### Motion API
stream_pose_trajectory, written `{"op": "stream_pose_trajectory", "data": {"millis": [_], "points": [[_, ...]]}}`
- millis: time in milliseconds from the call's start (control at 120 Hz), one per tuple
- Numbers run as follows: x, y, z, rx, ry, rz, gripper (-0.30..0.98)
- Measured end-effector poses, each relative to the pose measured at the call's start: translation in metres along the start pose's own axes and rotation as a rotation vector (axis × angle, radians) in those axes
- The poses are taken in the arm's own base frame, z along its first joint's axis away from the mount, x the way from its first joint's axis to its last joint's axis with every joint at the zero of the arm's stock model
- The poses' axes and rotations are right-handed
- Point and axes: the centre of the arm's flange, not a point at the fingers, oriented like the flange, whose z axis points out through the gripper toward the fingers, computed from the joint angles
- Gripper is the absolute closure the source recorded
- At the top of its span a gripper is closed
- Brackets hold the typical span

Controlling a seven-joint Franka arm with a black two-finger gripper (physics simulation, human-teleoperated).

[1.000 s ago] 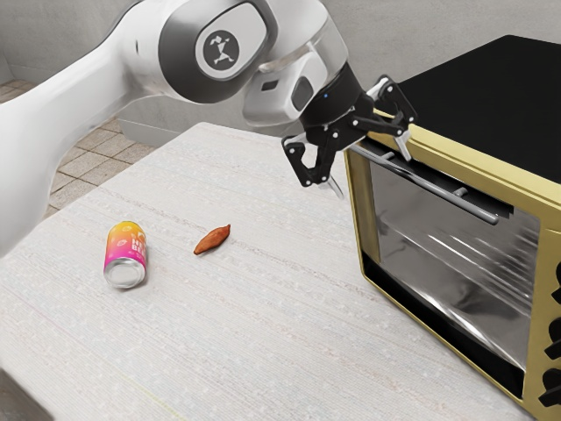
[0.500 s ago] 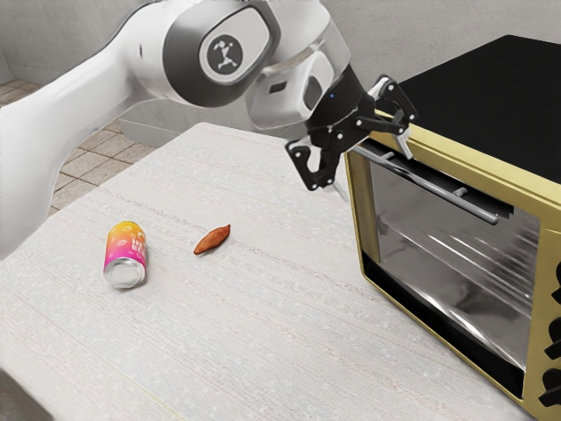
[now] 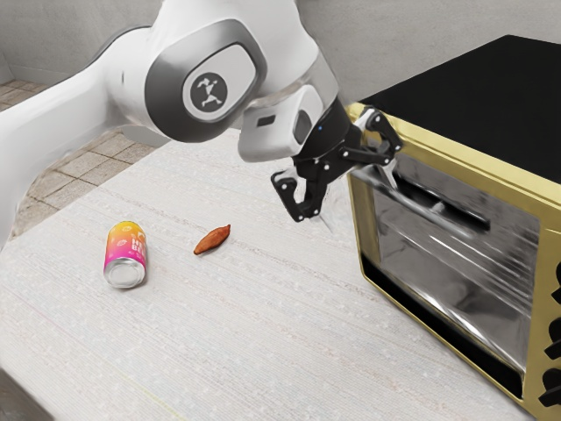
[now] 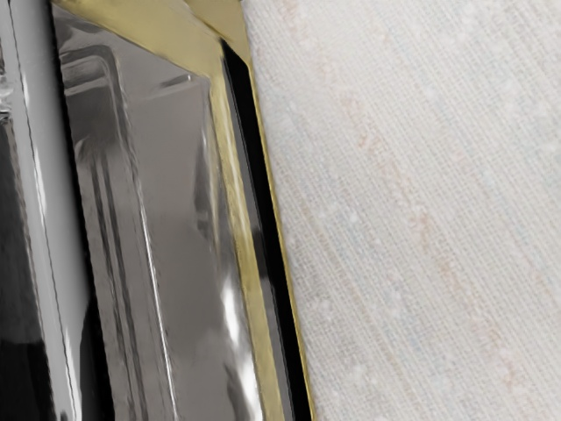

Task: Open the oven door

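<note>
Yellow-framed, the oven [image 3: 547, 263] is seen through door glass [image 3: 429, 272] to be fitted with a wire rack; near its handle [image 3: 438, 213], the pincer [image 3: 360, 204] is spread.

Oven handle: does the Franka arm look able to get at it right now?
Likely yes: the open gripper is right by the handle, one finger already at the bar. I see nothing blocking; the can and sweet potato lie well off.
</note>
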Motion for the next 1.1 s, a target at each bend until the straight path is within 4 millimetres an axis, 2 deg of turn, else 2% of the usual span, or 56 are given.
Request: {"op": "stream_pose_trajectory", "data": {"millis": [42,75,108,150,175,208,225,250,275,292,308,317,333,342,367,392,408,433,467,525,542,567,617,642,675,708,767,808,850,900,975,1100], "points": [[0.008,0.017,-0.003,-0.007,-0.014,-0.003,0.03],[0.017,0.044,-0.007,-0.016,-0.036,-0.012,0.05],[0.031,0.078,-0.013,-0.020,-0.065,-0.016,0.07],[0.067,0.141,-0.033,0.005,-0.121,-0.005,0.06],[0.100,0.184,-0.061,0.061,-0.167,0.021,0.05],[0.143,0.236,-0.112,0.176,-0.227,0.055,0.04],[0.159,0.255,-0.138,0.235,-0.248,0.067,0.03],[0.174,0.270,-0.194,0.342,-0.269,0.068,0.03],[0.171,0.276,-0.248,0.431,-0.272,0.040,0.02],[0.158,0.276,-0.277,0.470,-0.265,0.005,0.02],[0.137,0.271,-0.301,0.495,-0.249,-0.042,0.02],[0.120,0.263,-0.309,0.496,-0.236,-0.076,0.02],[0.084,0.249,-0.316,0.481,-0.210,-0.149,0.02],[0.063,0.241,-0.314,0.465,-0.195,-0.191,0.02],[0.008,0.216,-0.292,0.391,-0.144,-0.313,0.01],[-0.032,0.186,-0.252,0.298,-0.086,-0.407,0.01],[-0.050,0.168,-0.225,0.239,-0.055,-0.456,0.01],[-0.066,0.146,-0.191,0.164,-0.027,-0.510,0.01],[-0.074,0.129,-0.154,0.079,-0.003,-0.567,0.01],[-0.077,0.113,-0.114,-0.017,0.051,-0.666,0.01],[-0.076,0.111,-0.112,-0.029,0.065,-0.697,0.01],[-0.072,0.112,-0.121,-0.029,0.076,-0.747,0.01],[-0.064,0.120,-0.187,0.044,-0.006,-0.855,0.01],[-0.063,0.126,-0.209,0.068,-0.062,-0.924,0.01],[-0.083,0.132,-0.210,0.054,-0.107,-1.051,0.00],[-0.111,0.138,-0.196,0.017,-0.135,-1.185,0.00],[-0.148,0.143,-0.147,-0.090,-0.169,-1.367,0.00],[-0.168,0.148,-0.107,-0.172,-0.194,-1.473,0.00],[-0.179,0.153,-0.087,-0.210,-0.217,-1.560,0.00],[-0.189,0.158,-0.076,-0.226,-0.239,-1.647,0.00],[-0.196,0.162,-0.070,-0.226,-0.263,-1.754,0.00],[-0.186,0.152,-0.065,-0.213,-0.293,-1.860,0.00]]}}
